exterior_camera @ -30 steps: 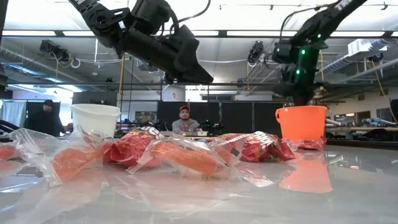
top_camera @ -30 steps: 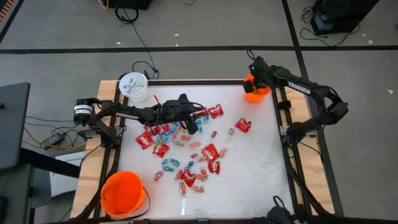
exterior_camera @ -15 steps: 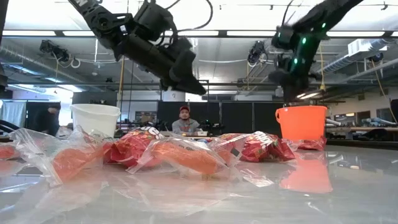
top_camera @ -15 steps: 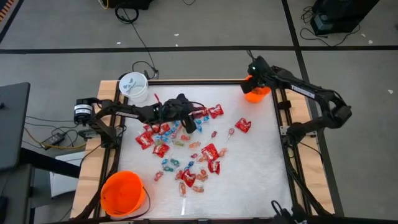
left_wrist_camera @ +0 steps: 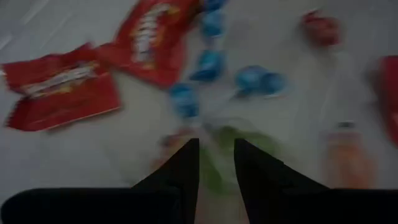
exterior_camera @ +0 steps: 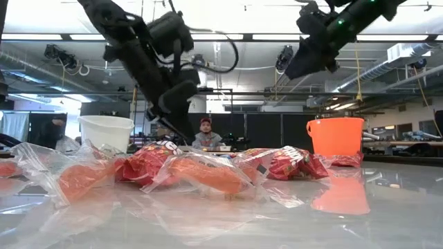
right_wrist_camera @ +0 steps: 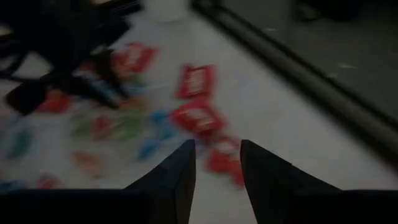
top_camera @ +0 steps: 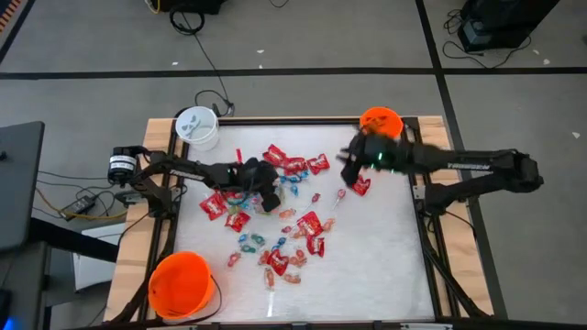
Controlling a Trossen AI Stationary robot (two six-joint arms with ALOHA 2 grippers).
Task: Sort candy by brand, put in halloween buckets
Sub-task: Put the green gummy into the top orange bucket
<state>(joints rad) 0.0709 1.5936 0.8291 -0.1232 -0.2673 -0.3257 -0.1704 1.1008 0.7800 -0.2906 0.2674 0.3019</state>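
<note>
Most of the sorting remained to be done, judging by the spread: the candy [top_camera: 275, 215] lay scattered over the middle of the worktop [top_camera: 376, 257], a loose band running from near the far edge down toward the near-left corner. It was a mix of red square packets, small blue-wrapped pieces and clear-wrapped pink and green sweets, a few on sticks.

The white bucket [top_camera: 197, 128] stood at the far-left corner with some pale pieces inside, the small orange bucket [top_camera: 380, 121] at the far-right corner, and the larger orange bucket [top_camera: 181, 284] at the near-left corner; I could not tell what the two orange ones held.

The left gripper [left_wrist_camera: 216, 163] hung low over the left part of the pile, its fingers a little apart with a green clear-wrapped sweet just beyond their tips, nothing pinched. The right gripper [right_wrist_camera: 217, 163] hovered just inside the far-right corner, over the pile's right edge, fingers spread and empty.
</note>
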